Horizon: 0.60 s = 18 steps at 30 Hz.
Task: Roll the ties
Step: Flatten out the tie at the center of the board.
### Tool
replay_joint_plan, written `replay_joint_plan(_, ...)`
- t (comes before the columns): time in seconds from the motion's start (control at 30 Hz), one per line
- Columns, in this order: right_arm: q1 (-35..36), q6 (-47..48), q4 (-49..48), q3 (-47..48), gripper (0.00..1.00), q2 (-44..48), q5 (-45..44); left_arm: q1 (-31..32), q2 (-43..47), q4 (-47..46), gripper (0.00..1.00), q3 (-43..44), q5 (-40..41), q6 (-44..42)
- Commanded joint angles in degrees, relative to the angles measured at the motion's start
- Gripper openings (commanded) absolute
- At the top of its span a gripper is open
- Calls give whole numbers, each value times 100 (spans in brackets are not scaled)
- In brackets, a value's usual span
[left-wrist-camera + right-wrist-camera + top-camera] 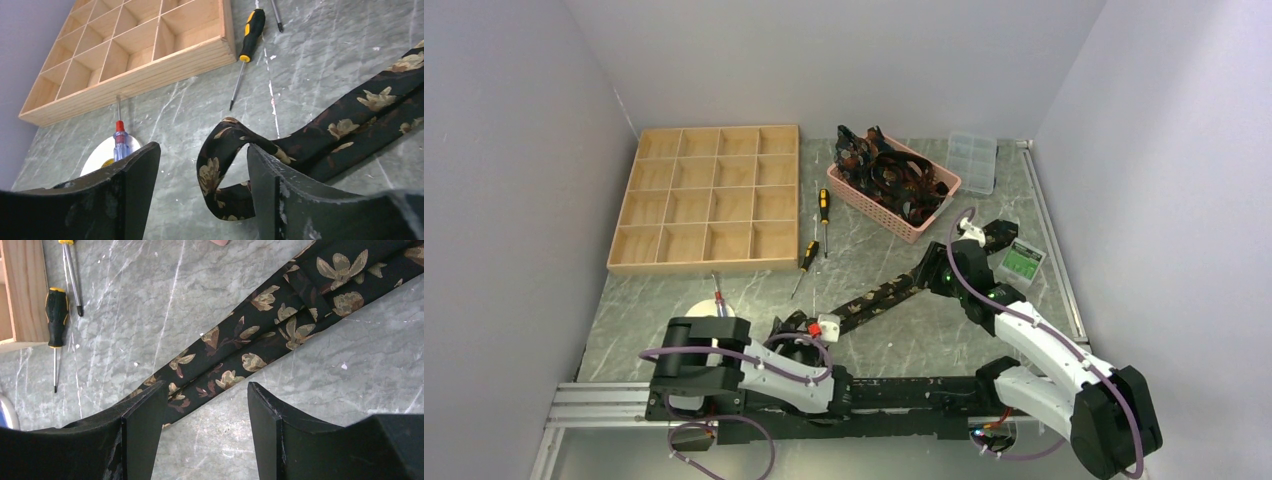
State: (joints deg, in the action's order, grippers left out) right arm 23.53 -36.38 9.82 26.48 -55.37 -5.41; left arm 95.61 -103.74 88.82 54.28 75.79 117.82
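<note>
Lying diagonally, the tie [879,295] has its curled end just ahead of the left gripper [201,165], jaws apart; the right gripper [205,400], likewise spread, is farther along

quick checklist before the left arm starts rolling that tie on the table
1. Left gripper open: ok, jaws apart.
2. Curled end of the tie lined up with its gap: ok.
3. Right gripper open over the tie: ok.
4. Tie in one flat layer: not ok, two strips overlap under the right gripper.
5. Nearest screwdriver off the fabric: ok, it lies apart.
6. Fingers touching the fabric: cannot tell.
</note>
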Motion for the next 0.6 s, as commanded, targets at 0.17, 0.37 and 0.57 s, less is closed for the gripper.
replay_joint_plan(0.17,27,196,-21,403,64,73,193,238,951,699,77,458,-283,-175)
replay_joint_plan(0.37,21,271,20,538,64,53,253,182,2734,-1571,88,492,-551,-3598)
replay_joint_plan(0.57,29,392,-146,683,64,-23,417,-1329,4255,-6498,94,341,-1972,-9310)
